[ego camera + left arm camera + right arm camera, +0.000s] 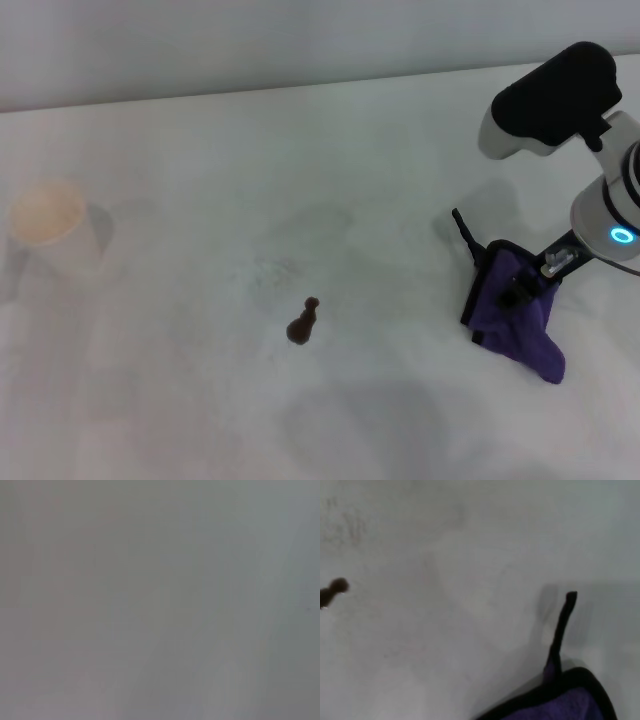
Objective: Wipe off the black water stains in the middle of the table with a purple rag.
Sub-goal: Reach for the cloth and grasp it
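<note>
The black water stain (pixel 302 322) is a small dark pawn-shaped blob in the middle of the white table (pixel 200 400). The purple rag (pixel 515 320) with black trim and a thin black loop tail (pixel 464 233) is at the right. My right gripper (pixel 528 285) is closing on the rag's upper part, well to the right of the stain. In the right wrist view the rag (pixel 565 702) and its tail (pixel 560 630) show, with the stain (pixel 332 591) at the picture's edge. The left gripper is out of view; the left wrist view shows only plain grey.
A white paper cup (pixel 50 228) stands at the far left of the table. Faint grey smudges (pixel 275 270) lie just behind the stain. The table's far edge (pixel 300 90) meets a pale wall.
</note>
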`<state>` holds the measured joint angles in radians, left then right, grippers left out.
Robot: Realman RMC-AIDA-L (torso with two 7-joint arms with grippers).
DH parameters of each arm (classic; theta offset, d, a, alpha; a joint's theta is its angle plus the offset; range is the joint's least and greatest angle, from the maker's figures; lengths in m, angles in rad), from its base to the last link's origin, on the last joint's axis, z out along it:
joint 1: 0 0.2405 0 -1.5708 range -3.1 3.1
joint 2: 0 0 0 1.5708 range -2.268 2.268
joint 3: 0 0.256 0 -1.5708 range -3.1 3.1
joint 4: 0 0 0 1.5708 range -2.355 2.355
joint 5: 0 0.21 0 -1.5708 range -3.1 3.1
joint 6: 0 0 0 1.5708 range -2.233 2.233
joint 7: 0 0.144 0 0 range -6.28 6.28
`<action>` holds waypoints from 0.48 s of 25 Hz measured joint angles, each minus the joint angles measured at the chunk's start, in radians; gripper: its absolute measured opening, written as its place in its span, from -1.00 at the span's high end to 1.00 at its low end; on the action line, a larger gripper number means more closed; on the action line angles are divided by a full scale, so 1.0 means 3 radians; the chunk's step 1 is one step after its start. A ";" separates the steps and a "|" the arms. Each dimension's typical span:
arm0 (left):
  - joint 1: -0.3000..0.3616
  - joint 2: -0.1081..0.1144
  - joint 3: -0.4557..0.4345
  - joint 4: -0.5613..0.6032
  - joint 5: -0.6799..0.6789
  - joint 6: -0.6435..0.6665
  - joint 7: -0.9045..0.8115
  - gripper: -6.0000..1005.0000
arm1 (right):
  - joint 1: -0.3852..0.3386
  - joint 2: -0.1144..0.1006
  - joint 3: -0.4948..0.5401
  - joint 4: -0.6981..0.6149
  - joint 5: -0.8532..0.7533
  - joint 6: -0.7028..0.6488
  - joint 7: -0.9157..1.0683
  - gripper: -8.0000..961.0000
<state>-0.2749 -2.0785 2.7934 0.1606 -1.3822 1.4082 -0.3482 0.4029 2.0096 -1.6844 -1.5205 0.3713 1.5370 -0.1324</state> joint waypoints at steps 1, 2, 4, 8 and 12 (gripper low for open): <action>-0.0002 0.0000 0.0000 0.0001 0.0000 0.0000 -0.0001 -0.75 | 0.0011 0.0001 -0.0003 0.0035 -0.0017 -0.0009 -0.0015 -0.49; -0.0003 0.0000 0.0000 0.0002 0.0000 0.0000 -0.0004 -0.75 | 0.0022 0.0003 -0.0004 0.0065 -0.0025 -0.0021 -0.0027 -0.47; -0.0005 0.0000 0.0000 0.0002 0.0000 0.0000 -0.0041 -0.75 | 0.0044 0.0007 -0.0008 0.0109 -0.0028 -0.0031 -0.0043 -0.41; -0.0005 0.0000 0.0000 -0.0002 0.0000 0.0000 -0.0110 -0.75 | 0.0117 0.0010 -0.0024 0.0241 -0.0021 -0.0002 -0.0087 -0.28; -0.0017 0.0000 0.0000 -0.0011 0.0000 0.0003 -0.0132 -0.75 | 0.0195 0.0014 -0.0073 0.0396 -0.0014 0.0013 -0.0128 -0.09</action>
<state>-0.2800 -2.0785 2.7934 0.1574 -1.3821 1.4092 -0.3877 0.4615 2.0137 -1.7061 -1.4016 0.3672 1.5409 -0.1709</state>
